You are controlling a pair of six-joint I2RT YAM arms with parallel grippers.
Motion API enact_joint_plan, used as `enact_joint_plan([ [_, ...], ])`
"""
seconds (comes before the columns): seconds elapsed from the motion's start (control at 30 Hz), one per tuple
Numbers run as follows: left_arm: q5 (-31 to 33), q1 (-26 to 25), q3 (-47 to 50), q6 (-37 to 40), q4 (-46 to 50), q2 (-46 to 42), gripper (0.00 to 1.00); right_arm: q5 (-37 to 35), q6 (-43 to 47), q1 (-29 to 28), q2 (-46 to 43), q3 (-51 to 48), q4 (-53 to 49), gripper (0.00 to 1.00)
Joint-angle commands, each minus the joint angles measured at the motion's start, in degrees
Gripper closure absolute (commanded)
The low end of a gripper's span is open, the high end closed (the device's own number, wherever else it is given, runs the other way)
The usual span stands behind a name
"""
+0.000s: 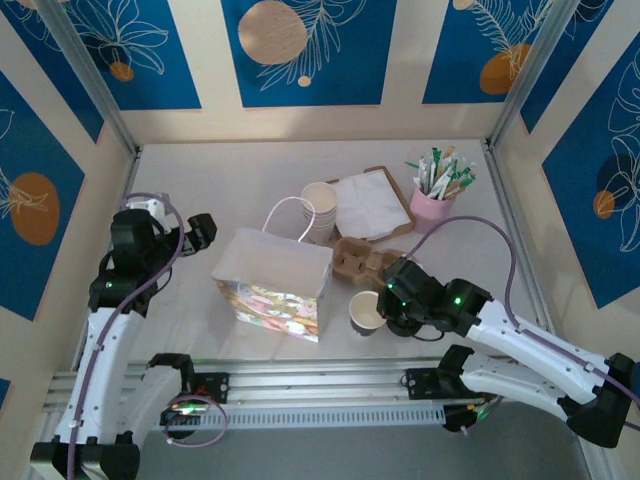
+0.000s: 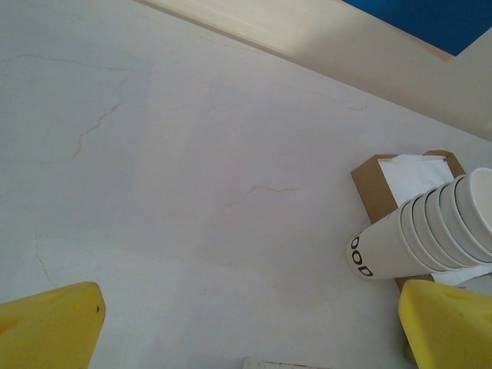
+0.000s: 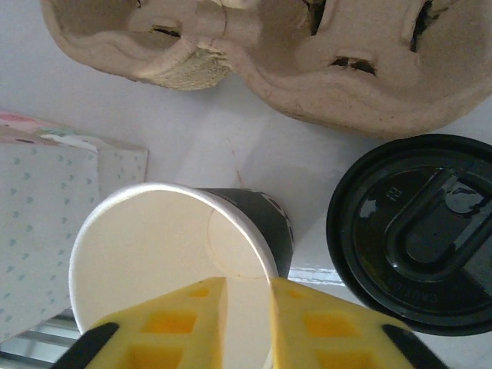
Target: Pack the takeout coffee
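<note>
One dark cup (image 3: 154, 254), one lid (image 3: 419, 231), one carrier (image 3: 307, 61).

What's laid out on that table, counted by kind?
Patterned paper bag: 1
Cardboard cup carrier: 1
Open paper cup: 1
Black lid: 1
Stack of cream cups: 1
Pink cup of straws: 1
Tray of napkins: 1
Total: 7

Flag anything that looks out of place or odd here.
The paper cup by the cardboard carrier stands open, while the black lid sits beside it rather than on it. Nothing looks spilled or damaged.
</note>
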State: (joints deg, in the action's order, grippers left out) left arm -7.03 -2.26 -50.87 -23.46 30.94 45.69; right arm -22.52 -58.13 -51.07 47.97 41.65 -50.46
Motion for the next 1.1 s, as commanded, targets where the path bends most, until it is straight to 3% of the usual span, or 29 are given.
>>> enact_joint_plan([
  [0.0, -0.2, 0.5, 0.4, 0.5, 0.1, -0.9, 0.02, -1.8, -0.7, -0.4, 0.0, 1.7, -2.4, 0.74],
  [0.13, 0.3, 0.5, 0.5, 0.6, 0.2, -1.2, 0.02, -3.4, -2.2, -0.1, -0.1, 3.3, -5.9, 0.67],
  [0.27, 0.7, 0.5, 0.6, 0.5, 0.2, -1.5, 0.02, -7.8, -4.9, 0.9, 0.0, 6.1, -12.4, 0.5],
  [0.43, 1.6, 0.5, 0.7, 0.3, 0.6, -1.6, 0.02, -7.0, -6.0, 6.3, 0.9, 6.3, -15.3, 0.39],
  [0.67, 2.0, 0.5, 0.8, 0.3, 0.8, -1.4, 0.02, -0.9, -3.1, 13.0, 4.1, 4.2, -11.9, 0.32],
  [0.9, 2.6, 0.6, 0.7, 0.3, 1.0, -1.1, 0.02, -0.6, -3.0, 13.6, 9.2, 3.8, -9.7, 0.22],
  [1.07, 2.7, 0.6, 0.7, 0.4, 1.1, -1.0, 0.02, -1.6, -3.8, 13.5, 14.1, 4.0, -10.5, 0.2],
])
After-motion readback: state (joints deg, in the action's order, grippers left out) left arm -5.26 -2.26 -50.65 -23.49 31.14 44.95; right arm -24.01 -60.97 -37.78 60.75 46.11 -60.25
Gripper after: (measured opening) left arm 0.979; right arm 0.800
